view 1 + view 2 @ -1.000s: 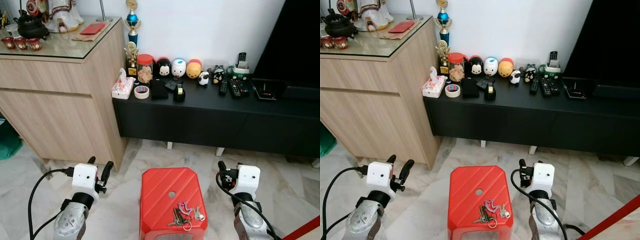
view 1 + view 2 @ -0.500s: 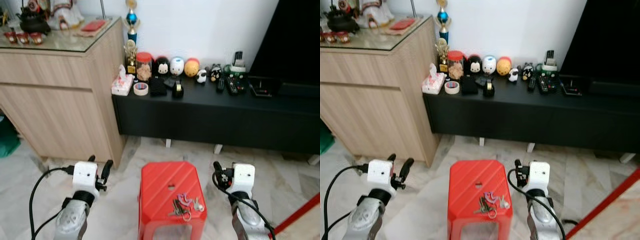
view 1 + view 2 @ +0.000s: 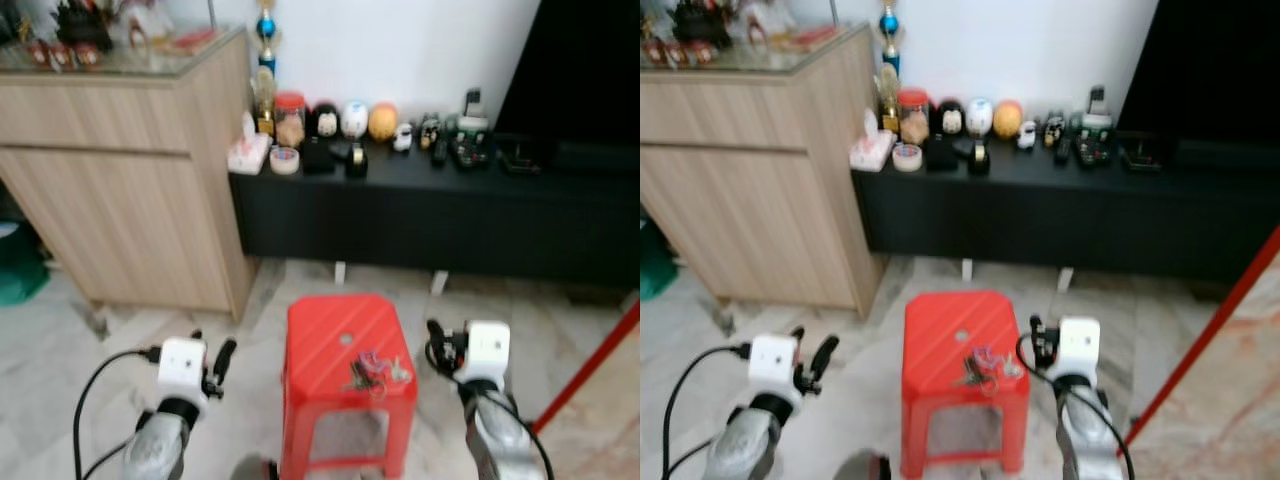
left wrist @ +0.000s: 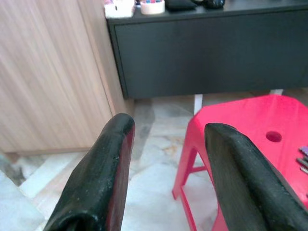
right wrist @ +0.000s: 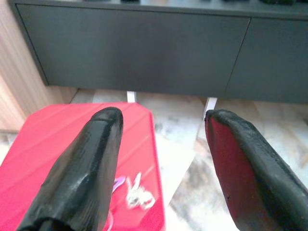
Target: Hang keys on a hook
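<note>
A small bunch of keys (image 3: 373, 369) with a purple tag lies near the front right of the red stool (image 3: 330, 330); left gripper (image 4: 166, 159) and right gripper (image 5: 161, 144) hover released on either side

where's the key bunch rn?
The bunch of keys with a purple tag lies on the red plastic stool, toward its near right corner in the head views, close beside the open right end effector.

Stool (image 3: 335, 335) – red plastic, ribbed top, slight sheen; cabinet (image 3: 130, 190) light wood grain, glass top; console (image 3: 420, 220) matt black; floor (image 3: 90, 340) – glossy marble; keys (image 3: 372, 370) metal.
</note>
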`<state>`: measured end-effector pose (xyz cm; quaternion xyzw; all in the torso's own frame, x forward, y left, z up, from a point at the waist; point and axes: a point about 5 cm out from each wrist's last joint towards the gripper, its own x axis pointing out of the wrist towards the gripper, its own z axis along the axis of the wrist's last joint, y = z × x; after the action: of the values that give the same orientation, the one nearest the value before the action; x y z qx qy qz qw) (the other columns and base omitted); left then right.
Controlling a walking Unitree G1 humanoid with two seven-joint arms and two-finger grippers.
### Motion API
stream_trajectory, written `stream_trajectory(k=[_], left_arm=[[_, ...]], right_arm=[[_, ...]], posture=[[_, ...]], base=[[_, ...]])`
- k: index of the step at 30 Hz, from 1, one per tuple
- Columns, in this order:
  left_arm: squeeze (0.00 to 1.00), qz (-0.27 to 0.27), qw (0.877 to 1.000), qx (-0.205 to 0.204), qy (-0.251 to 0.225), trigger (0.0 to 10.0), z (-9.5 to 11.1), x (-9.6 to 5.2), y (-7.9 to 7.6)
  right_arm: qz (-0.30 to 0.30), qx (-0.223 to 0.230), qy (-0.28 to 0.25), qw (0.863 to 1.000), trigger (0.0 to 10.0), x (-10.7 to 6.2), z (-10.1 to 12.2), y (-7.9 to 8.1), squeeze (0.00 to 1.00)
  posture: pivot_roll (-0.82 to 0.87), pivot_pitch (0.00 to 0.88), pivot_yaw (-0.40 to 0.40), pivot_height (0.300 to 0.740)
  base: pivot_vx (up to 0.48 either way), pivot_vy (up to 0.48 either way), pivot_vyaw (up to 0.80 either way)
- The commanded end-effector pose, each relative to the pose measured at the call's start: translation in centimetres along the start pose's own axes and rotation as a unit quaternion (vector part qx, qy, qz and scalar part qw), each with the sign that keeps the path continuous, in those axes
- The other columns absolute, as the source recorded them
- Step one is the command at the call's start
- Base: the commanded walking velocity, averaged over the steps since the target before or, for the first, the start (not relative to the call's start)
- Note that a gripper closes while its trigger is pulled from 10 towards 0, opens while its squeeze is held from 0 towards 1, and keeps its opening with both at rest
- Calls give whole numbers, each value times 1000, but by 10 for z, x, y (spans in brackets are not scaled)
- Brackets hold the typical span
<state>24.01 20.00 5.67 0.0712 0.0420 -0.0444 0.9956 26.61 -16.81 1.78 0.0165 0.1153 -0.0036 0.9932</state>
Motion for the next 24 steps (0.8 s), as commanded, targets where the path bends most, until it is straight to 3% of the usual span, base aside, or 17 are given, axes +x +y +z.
stream_trajectory(k=[1,13,24], left_arm=[[0,-11,1000,1,-11,10000,8,6,-4],[0,-34,999,-8,0,10000,7,7,-11],[0,-39,999,-6,2,10000,8,8,-11]], right_arm=[[-7,-1,3,1000,10000,1,0,-6,0],[-17,-6,31,999,10000,4,-7,-7,0],[-13,-1,15,1000,10000,4,-3,-7,0]], posture=[[57,0,-49,651],[56,0,-44,641],[59,0,-43,626]], base=[[0,0,0],[0,0,0],[0,0,0]])
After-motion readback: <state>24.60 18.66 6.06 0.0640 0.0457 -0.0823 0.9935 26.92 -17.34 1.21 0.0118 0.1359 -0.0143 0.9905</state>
